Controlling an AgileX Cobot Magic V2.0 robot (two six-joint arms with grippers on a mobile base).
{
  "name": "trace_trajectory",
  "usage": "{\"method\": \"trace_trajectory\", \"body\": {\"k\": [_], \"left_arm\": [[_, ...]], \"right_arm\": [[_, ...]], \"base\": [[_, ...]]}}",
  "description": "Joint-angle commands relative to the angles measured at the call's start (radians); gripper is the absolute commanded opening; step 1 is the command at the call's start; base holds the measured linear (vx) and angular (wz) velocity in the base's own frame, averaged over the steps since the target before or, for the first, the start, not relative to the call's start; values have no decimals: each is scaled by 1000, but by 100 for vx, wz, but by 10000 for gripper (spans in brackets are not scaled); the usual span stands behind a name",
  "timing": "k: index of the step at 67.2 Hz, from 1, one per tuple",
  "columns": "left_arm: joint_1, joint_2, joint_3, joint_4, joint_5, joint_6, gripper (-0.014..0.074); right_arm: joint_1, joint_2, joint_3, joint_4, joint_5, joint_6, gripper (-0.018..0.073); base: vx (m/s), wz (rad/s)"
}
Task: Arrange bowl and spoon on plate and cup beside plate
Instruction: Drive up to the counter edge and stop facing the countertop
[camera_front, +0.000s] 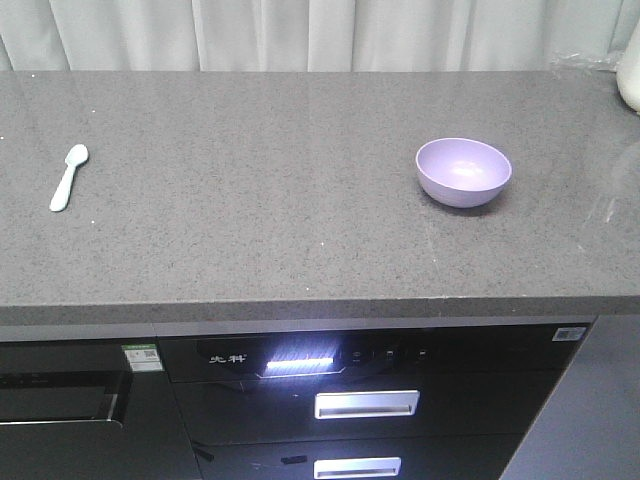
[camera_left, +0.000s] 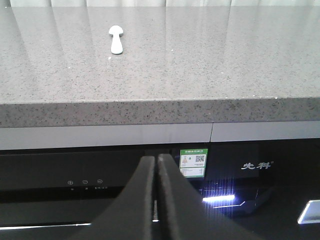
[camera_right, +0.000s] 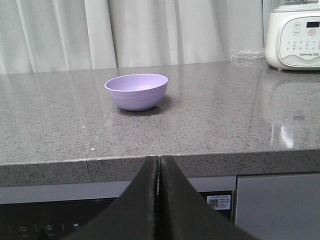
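two things well apart on counter, purple bowl, pale spoon

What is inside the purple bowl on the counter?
Nothing shows inside the bowl: the front view looks down onto its bare lavender floor. In the right wrist view the near wall covers the bottom, so only the far inner wall is seen.

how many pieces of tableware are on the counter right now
2: the spoon lies at the left of the counter, the bowl stands upright toward the right. No plate or cup shows; they may be outside the views.
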Motion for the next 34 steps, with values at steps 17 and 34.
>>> {"method": "trace_trajectory", "body": {"k": [17,34], "left_arm": [[-5,-14,-9,2,-69,-10,-6],[-5,-14,-9,2,-69,-10,-6]], "right_arm": [[-1,-11,4,-6,-74,-10,-3],[-1,-11,4,-6,-74,-10,-3]], "base": [[7,0],[6,0]]}}
